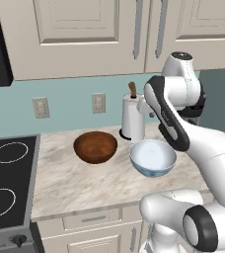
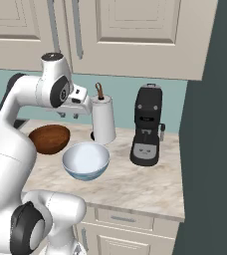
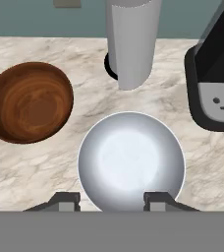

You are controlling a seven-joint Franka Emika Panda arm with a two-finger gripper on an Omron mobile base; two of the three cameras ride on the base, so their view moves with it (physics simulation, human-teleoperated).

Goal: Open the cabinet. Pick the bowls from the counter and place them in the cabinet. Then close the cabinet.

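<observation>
The cabinet [image 1: 80,29] hangs above the counter [image 1: 75,183] with both doors shut, and its silver bar handles [image 1: 138,29] meet at the middle. On the counter sit two bowls: the dark brown wooden bowl [image 1: 95,147] on the left, and the white bowl [image 1: 153,157] with its blue patterned outside to its right. My gripper [image 2: 68,115] hovers well above them, pointing down. In the hand view, the gripper [image 3: 111,203] has its fingertips [image 3: 67,202] apart and nothing between them, the white bowl [image 3: 131,160] lies straight below, and the brown bowl [image 3: 29,101] is off to the left.
A white paper towel holder [image 1: 132,116] stands just behind the bowls. A black coffee machine [image 2: 146,132] stands to their right, near a dark wall [image 2: 212,149]. A black stovetop [image 1: 8,173] borders the counter on the left. Drawer fronts [image 1: 92,217] run below the edge.
</observation>
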